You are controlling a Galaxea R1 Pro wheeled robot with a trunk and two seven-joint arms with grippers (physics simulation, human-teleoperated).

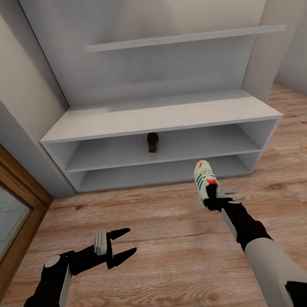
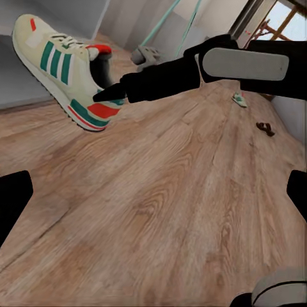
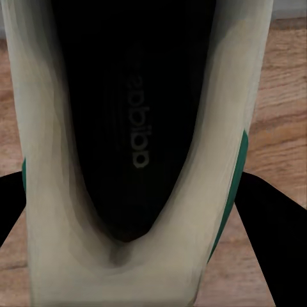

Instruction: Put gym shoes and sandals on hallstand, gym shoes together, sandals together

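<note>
One gym shoe (image 1: pixel 204 181), white with green stripes and red patches, hangs just above the corridor floor (image 1: pixel 174 251) in front of the hallstand (image 1: pixel 159 117). My right gripper (image 1: pixel 215 198) is shut on its heel. The right wrist view looks into that gym shoe (image 3: pixel 134 128), with dark fingers (image 3: pixel 272 224) on either side. A brown sandal (image 1: pixel 152 142) lies on the hallstand's upper low shelf. My left gripper (image 1: pixel 122 245) is open and holds nothing, low over the floor. In the left wrist view, the held gym shoe (image 2: pixel 64 64) is close, while a second gym shoe (image 2: pixel 239 99) and a sandal (image 2: pixel 265 128) lie far off on the floor.
A wood-framed glass door (image 1: pixel 7 208) stands at the left. Grey walls flank the hallstand on both sides. The wide bench top and an upper shelf (image 1: pixel 183 38) are bare. Plank floor stretches out to the right of the hallstand.
</note>
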